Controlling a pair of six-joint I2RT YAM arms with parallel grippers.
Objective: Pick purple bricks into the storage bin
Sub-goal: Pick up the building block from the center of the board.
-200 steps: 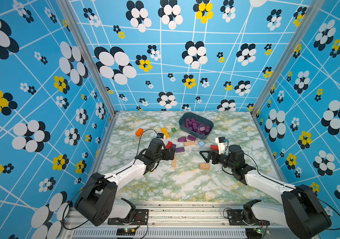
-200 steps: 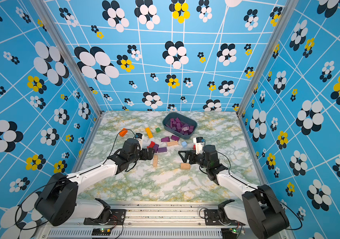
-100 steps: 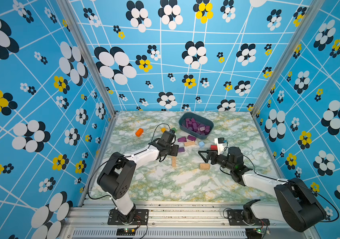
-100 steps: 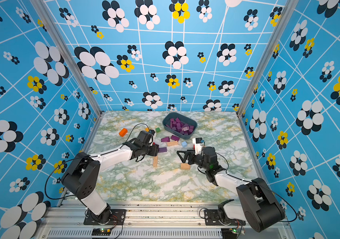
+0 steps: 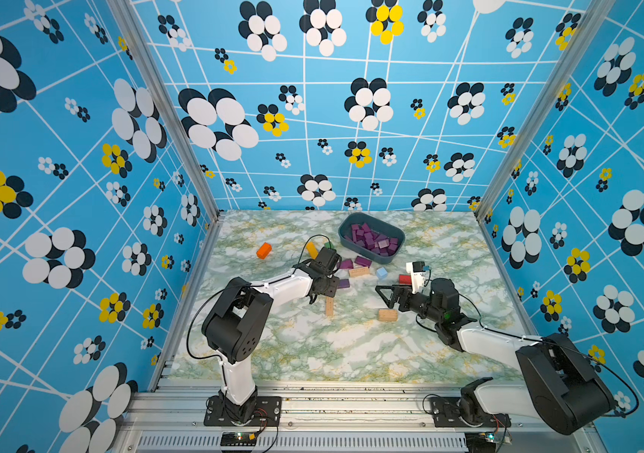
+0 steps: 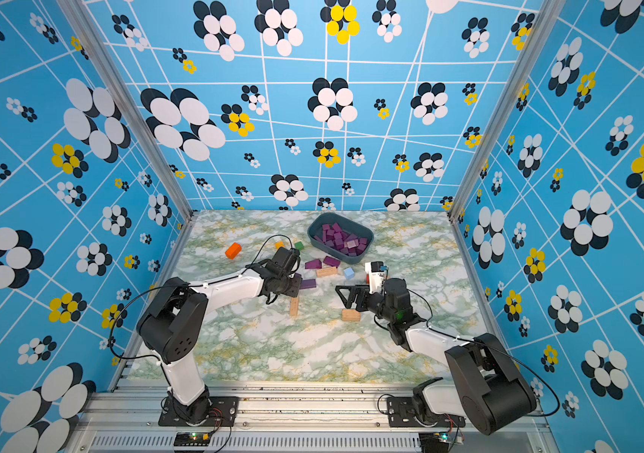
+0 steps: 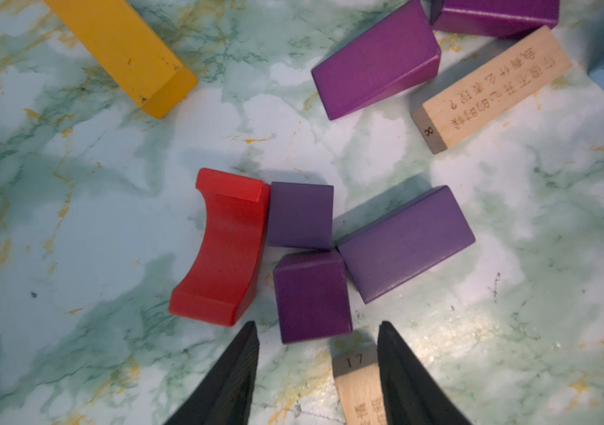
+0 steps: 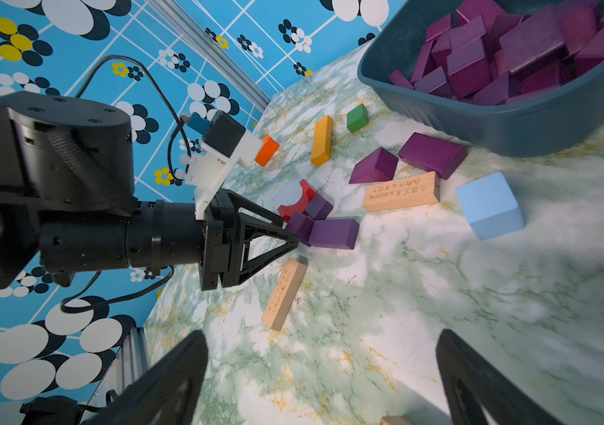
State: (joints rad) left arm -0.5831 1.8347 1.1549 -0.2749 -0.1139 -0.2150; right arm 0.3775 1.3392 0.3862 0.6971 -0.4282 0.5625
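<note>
Reaching into a tight cluster with the left claw (image 7: 317,326), jaws part open and straddling the near edge of a purple cube (image 7: 311,294), gaps on both sides, so gripping nothing yet. Sharing that gap with the end of a tan block (image 7: 357,382), close against one jaw. Holding the right claw (image 8: 320,335) wide open and empty over bare table (image 8: 366,349), well apart from the cluster. Counting five purple bricks outside the bin (image 5: 385,258), which is already heaped with purple: this cube, a second cube (image 7: 300,215) touching it, a bar (image 7: 403,244) touching both, then a wedge (image 7: 374,62) and a slab (image 7: 495,14) nearer the bin.

Could pinch the tan block along with the cube, or instead of it, with both sitting between the jaws. Could shove the red arch (image 7: 223,246), just beside the cube, with the jaw on that side. Could drag the bar or second cube on lifting, given the contact. Could drop the cube short of the bin from a grip by the tips alone
</note>
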